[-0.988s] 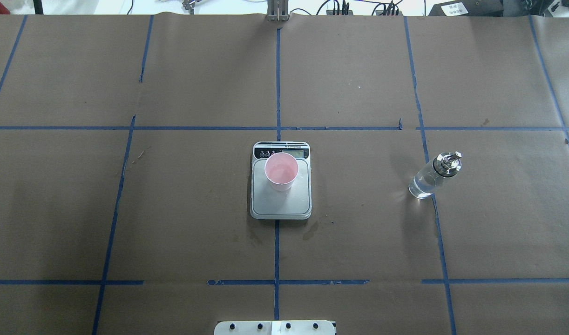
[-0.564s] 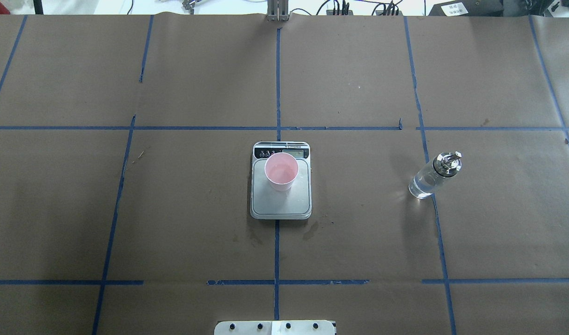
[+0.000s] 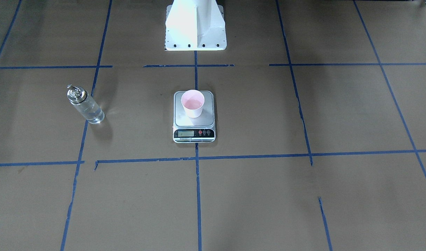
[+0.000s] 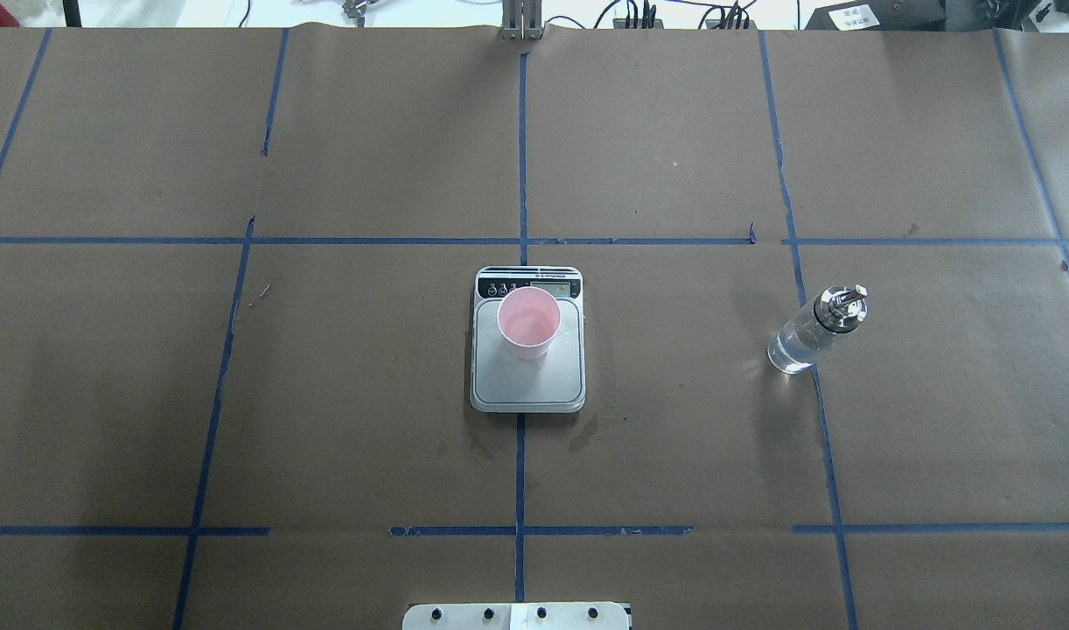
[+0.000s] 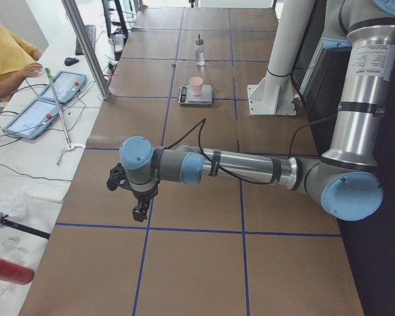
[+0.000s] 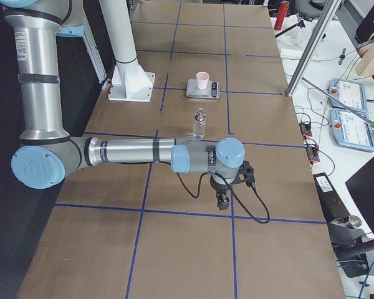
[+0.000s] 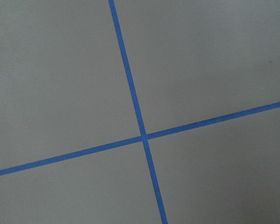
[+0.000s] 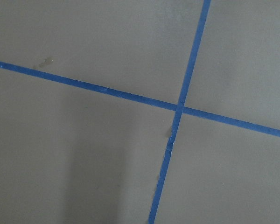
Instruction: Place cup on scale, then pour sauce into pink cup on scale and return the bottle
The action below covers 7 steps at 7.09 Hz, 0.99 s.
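Note:
The pink cup (image 4: pixel 528 322) stands upright on the far part of the silver scale (image 4: pixel 527 385) at the table's middle. The clear glass bottle (image 4: pixel 814 331) with its silver spout stands upright on the brown paper to the right, clear sauce in its lower part. The front-facing view shows the cup (image 3: pixel 193 103), scale (image 3: pixel 194 122) and bottle (image 3: pixel 84 105) too. My left gripper (image 5: pixel 139 212) hangs over the table's left end, far from the scale. My right gripper (image 6: pixel 222 200) hangs over the right end, beyond the bottle (image 6: pixel 199 123). Both are open.
Blue tape lines cross the brown paper. The robot's white base (image 3: pixel 195 28) stands on the near side of the scale. An operator (image 5: pixel 6 56) sits at a side bench with tablets (image 5: pixel 49 99). A metal post (image 5: pixel 85 46) stands at the table's far edge.

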Each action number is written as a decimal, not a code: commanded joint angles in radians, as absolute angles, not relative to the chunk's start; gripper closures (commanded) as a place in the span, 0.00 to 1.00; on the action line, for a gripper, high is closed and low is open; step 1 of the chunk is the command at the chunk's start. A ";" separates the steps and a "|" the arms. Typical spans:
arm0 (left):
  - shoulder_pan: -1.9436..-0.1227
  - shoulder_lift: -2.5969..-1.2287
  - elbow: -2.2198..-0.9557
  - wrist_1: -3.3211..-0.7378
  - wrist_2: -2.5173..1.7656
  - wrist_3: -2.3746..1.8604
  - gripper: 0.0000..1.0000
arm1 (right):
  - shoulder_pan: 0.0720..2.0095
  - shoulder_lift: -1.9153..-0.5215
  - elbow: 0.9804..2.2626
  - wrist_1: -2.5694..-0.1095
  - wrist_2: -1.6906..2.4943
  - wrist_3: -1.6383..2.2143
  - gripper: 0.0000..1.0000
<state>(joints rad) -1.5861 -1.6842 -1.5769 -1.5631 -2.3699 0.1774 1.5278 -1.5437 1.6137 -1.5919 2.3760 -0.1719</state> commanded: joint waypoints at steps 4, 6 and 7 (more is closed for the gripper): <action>-1.586 -1.683 -1.577 -1.563 -2.370 0.178 0.00 | 1.528 -1.548 1.615 -1.545 2.373 -0.173 0.00; -1.586 -1.680 -1.578 -1.562 -2.370 0.178 0.00 | 1.528 -1.566 1.615 -1.545 2.376 -0.172 0.00; -1.586 -1.680 -1.577 -1.562 -2.370 0.176 0.00 | 1.528 -1.566 1.615 -1.546 2.382 -0.172 0.00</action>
<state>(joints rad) -1.5862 -1.6806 -1.5776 -1.5622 -2.3700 0.1776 1.5278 -1.5628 1.6155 -1.5452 2.3766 -0.1720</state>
